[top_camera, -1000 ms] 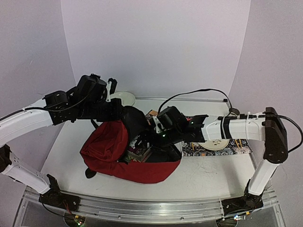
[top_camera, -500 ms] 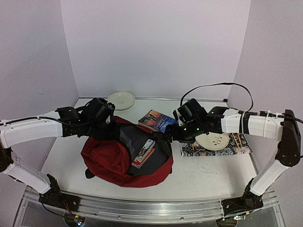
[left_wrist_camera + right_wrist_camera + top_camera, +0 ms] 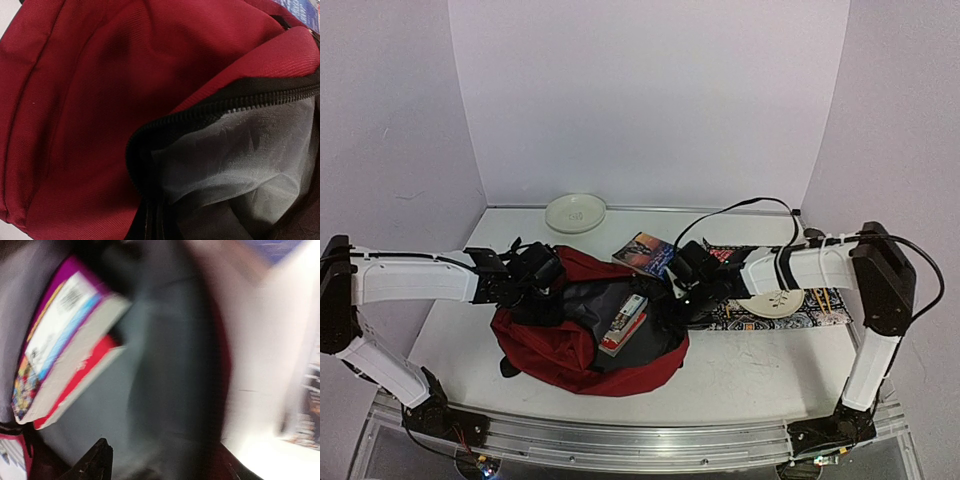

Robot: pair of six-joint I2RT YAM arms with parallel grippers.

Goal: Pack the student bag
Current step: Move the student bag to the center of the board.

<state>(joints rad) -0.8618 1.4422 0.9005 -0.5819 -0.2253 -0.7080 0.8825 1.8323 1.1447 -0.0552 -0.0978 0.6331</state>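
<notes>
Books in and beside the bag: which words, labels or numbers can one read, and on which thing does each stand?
None can be read.
Top book in the student bag: barcode and small print on its cover, blurred by motion, unreadable.
Red book under it: no text readable.
Loose book beside the bag: cover print too small.

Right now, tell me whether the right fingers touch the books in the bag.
Apart. The right wrist view shows grey lining between the right fingers and the books inside the student bag.
</notes>
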